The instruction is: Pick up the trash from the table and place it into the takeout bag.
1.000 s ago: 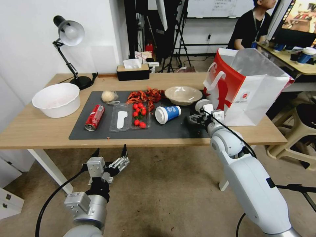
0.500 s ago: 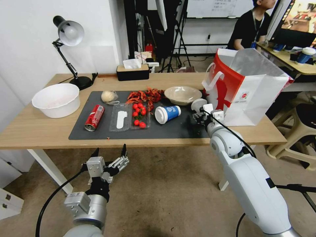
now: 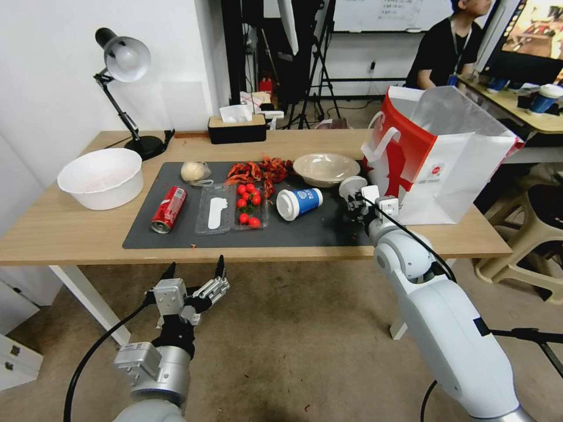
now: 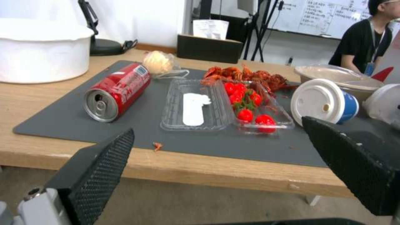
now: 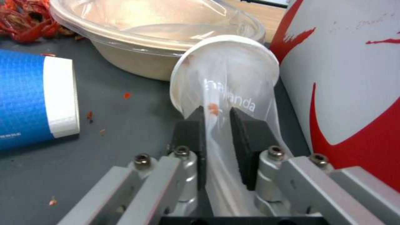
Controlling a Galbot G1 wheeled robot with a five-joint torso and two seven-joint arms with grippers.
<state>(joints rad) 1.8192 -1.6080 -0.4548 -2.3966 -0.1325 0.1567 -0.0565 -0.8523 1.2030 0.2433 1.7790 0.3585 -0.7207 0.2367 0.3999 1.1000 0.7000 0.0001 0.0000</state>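
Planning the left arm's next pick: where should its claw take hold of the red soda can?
Probably across the red soda can mid-body, from above. It lies on its side on the table, open end toward the robot, so its round flanks face sideways.

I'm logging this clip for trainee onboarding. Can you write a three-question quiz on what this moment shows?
1. True or false: the right tool is shut on the clear plastic cup.
2. Which lies on its side nearest the beige bowl? A) red soda can B) blue paper cup C) white tub
3. Fill in: the left tool hangs open in front of the table edge, holding ____.

Key: 1 true: its pads pinch the cup wall beside the takeout bag. 2 B. 3 nothing.
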